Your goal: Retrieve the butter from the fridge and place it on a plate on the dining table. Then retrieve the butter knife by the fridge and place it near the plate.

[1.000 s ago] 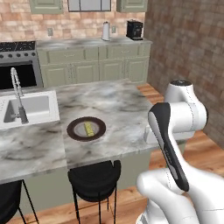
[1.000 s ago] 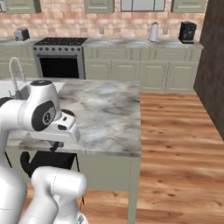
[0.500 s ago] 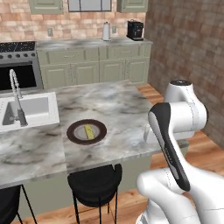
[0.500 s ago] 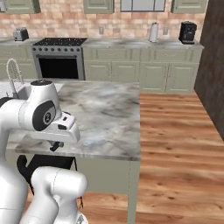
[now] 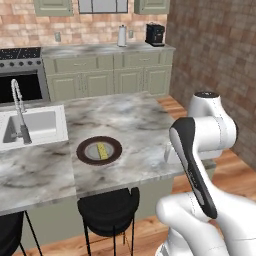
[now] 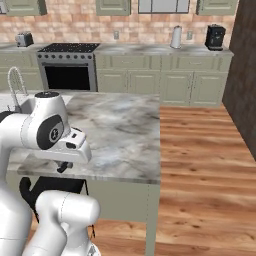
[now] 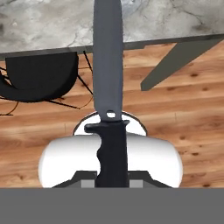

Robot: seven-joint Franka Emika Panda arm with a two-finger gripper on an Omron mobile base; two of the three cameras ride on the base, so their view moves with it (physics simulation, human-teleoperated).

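One butter knife (image 7: 108, 78) past the dining table (image 7: 144, 22) edge

Butter knife (image 7: 109, 78) gripped by its black handle — blade toward dining table (image 7: 52, 26), right of stool (image 7: 39, 78).

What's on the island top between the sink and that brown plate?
Nothing: in the left base view the stretch of marbled dining table between the sink and the plate, which holds the butter, is bare stone.

plate (image 5: 99, 150): dark brown, greyish middle
butter (image 5: 103, 151): pale yellow
knife (image 7: 108, 83): grey blade, black handle
table (image 5: 140, 125): grey marbled
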